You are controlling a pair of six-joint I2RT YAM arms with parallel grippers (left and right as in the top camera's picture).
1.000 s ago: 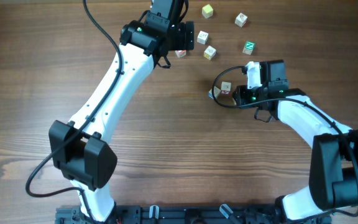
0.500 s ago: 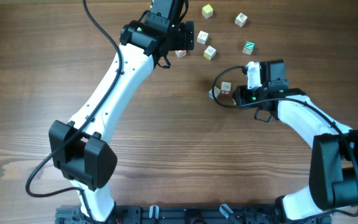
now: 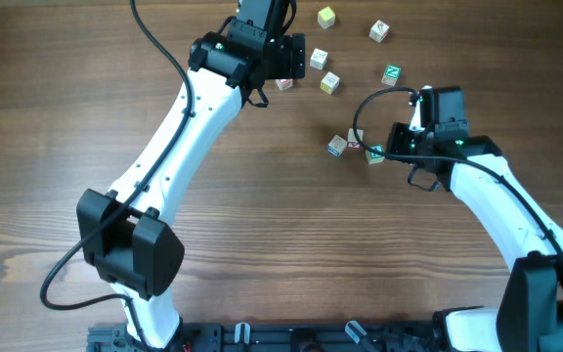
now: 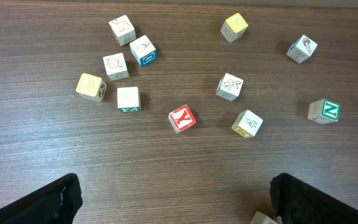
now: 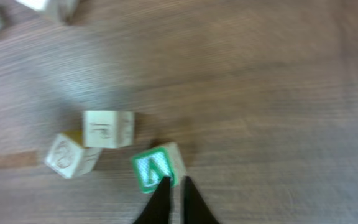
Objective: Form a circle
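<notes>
- While the left gripper (image 4: 174, 186) hangs over the far part of the table (image 4: 55, 155), its two black fingers (image 4: 48, 202) stand as wide apart as they can and hold nothing.
- From the left wrist, the circle (image 4: 115, 66) is a close bunch of five small wooden cubes on the far left side of that view.
- One cube of the bunch shows blue, one shows a bit of red, one has a yellow face and one shows green along its edge. The middle one is pale with a curly drawing.
- Loose cubes lie to the right of the circle, well apart from one another. Among them are a red Y cube (image 4: 182, 118), a yellow cube (image 4: 247, 123) and a green N cube (image 4: 324, 111).
- The right gripper (image 5: 173, 182) has its jaws pressed shut with nothing between them.
- Its tips show by the near edge of a green-faced cube (image 5: 156, 168). I cannot tell if they touch it.
- Just left of that cube are two more, a far pale cube (image 5: 107, 129) and a left pale cube (image 5: 72, 155), close together.
- From overhead, these three cubes sit near the middle of the table, nearer than the loose ones, and the right arm (image 3: 487, 196) reaches them from the right.
</notes>
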